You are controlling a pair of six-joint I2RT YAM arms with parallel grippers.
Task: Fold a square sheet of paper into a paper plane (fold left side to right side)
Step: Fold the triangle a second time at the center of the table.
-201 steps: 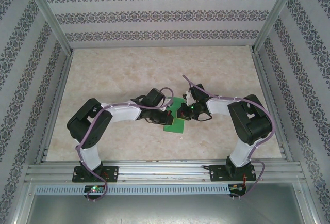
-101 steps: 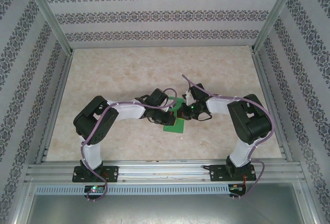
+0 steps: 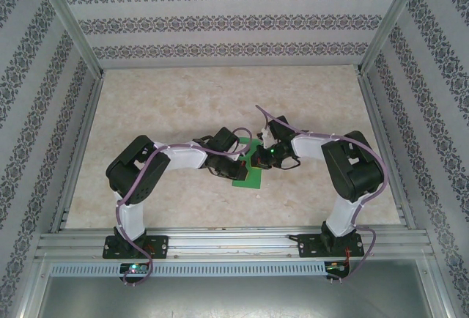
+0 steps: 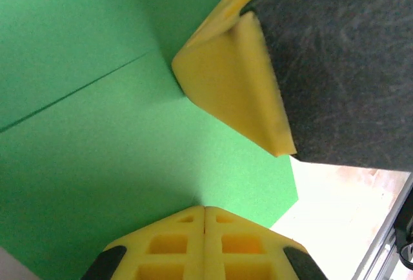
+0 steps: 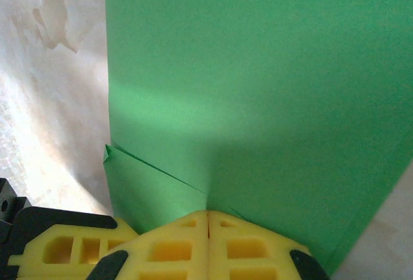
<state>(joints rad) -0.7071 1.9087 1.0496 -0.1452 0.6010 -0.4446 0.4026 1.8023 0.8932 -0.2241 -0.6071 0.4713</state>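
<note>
The bright green square sheet of paper (image 3: 248, 179) lies on the table between the two arms, partly hidden under their wrists. In the left wrist view the sheet (image 4: 97, 164) shows a straight crease, and my left gripper (image 4: 204, 209) is shut with its tips resting on it. The right gripper's yellow finger (image 4: 239, 80) presses the paper just ahead. In the right wrist view my right gripper (image 5: 208, 212) is shut, its tips on the sheet (image 5: 258, 67) where a folded flap's edge (image 5: 155, 170) ends. From above, the left gripper (image 3: 233, 166) and right gripper (image 3: 256, 161) almost meet. A paper plane is out of view.
The beige marbled table (image 3: 220, 98) has open room behind and to both sides of the paper. Patterned walls and metal frame posts (image 3: 73, 28) enclose it. An aluminium rail (image 3: 234, 243) at the near edge carries the arm bases.
The left arm has swung a little to the right and the right wrist has shifted slightly left over the paper. Both grippers have stayed shut.
</note>
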